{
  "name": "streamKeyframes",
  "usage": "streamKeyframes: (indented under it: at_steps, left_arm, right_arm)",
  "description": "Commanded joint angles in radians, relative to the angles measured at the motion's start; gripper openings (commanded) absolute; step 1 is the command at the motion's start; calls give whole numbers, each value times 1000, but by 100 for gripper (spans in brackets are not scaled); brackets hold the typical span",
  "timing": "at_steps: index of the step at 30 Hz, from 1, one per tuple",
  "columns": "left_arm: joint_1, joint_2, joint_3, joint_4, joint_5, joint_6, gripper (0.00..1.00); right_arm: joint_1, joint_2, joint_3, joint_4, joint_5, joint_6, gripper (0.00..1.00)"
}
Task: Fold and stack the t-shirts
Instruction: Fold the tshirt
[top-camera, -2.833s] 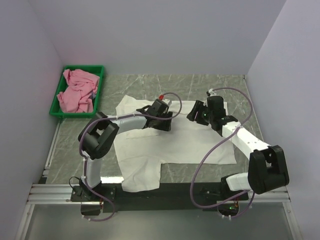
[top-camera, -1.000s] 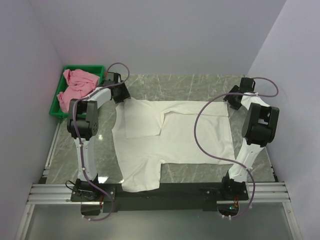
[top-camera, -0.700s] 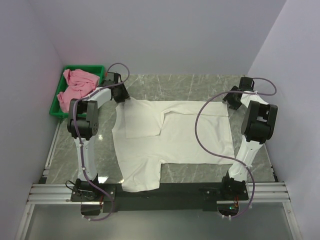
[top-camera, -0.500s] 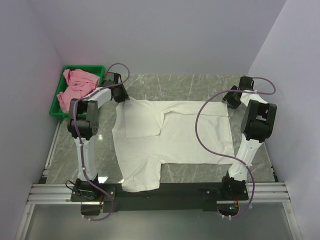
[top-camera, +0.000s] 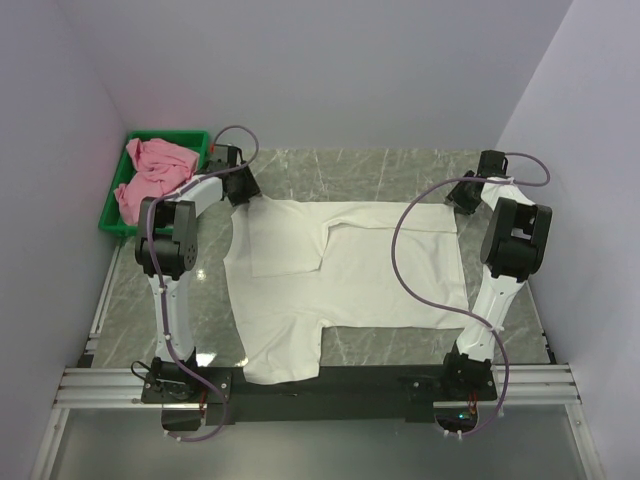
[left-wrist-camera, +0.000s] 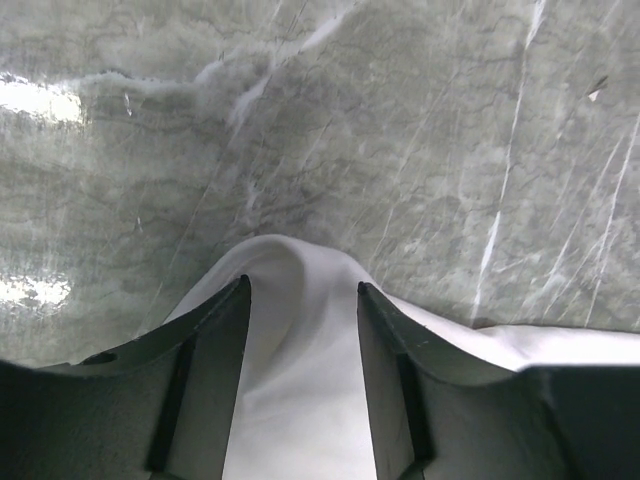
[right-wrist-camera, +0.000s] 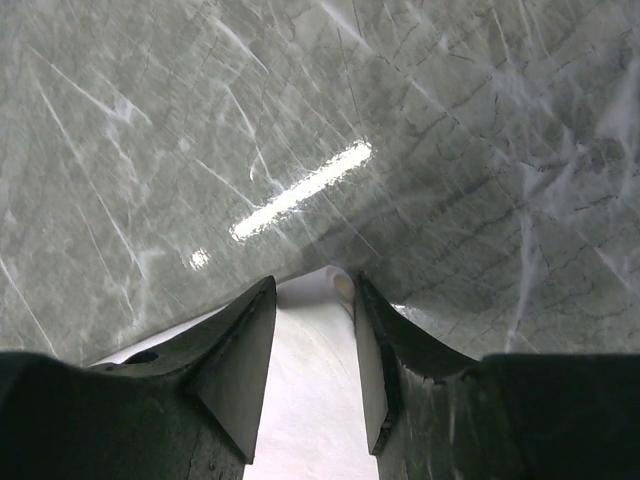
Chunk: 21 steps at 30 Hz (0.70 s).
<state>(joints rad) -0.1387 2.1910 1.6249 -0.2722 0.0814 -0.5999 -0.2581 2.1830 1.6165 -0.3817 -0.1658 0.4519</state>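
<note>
The white t-shirt (top-camera: 340, 270) lies spread flat on the marble table, and no print shows on it. My left gripper (top-camera: 245, 190) is at its far left corner. In the left wrist view the jaws (left-wrist-camera: 300, 285) stand apart with a hump of white cloth (left-wrist-camera: 300, 380) lying between them. My right gripper (top-camera: 462, 195) is at the far right corner. In the right wrist view its jaws (right-wrist-camera: 315, 285) also stand apart over a curled edge of the shirt (right-wrist-camera: 310, 400). The pink t-shirt (top-camera: 155, 180) lies crumpled in the green tray.
The green tray (top-camera: 115, 225) stands at the far left against the left wall. Pale walls close in the table at the back and on both sides. Bare marble shows beyond the shirt's far edge. The arm bases sit on the near rail.
Both grippers have moved from the shirt's far middle out to its far corners, and the shirt lies about as wide as before. In the last second the right wrist has shifted only slightly.
</note>
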Motion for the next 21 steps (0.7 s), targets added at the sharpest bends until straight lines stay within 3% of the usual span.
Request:
streamKeyframes:
  at_steps: [1, 9, 12, 15, 21]
  left_arm:
    - [7, -2, 7, 64, 3, -41, 52]
    - [5, 36, 27, 54, -5, -66, 37]
    - [10, 24, 7, 60, -40, -63, 31]
    - [25, 9, -37, 88, -66, -86, 20]
    - [50, -4, -54, 87, -78, -100, 13]
  right_arm:
    - [-7, 20, 42, -9, -9, -7, 44]
    - [-7, 38, 66, -22, -11, -12, 34]
    - [-7, 49, 74, -26, 0, -9, 12]
    - [-12, 60, 85, -28, -6, -7, 0]
    - [-24, 43, 83, -20, 17, 19, 0]
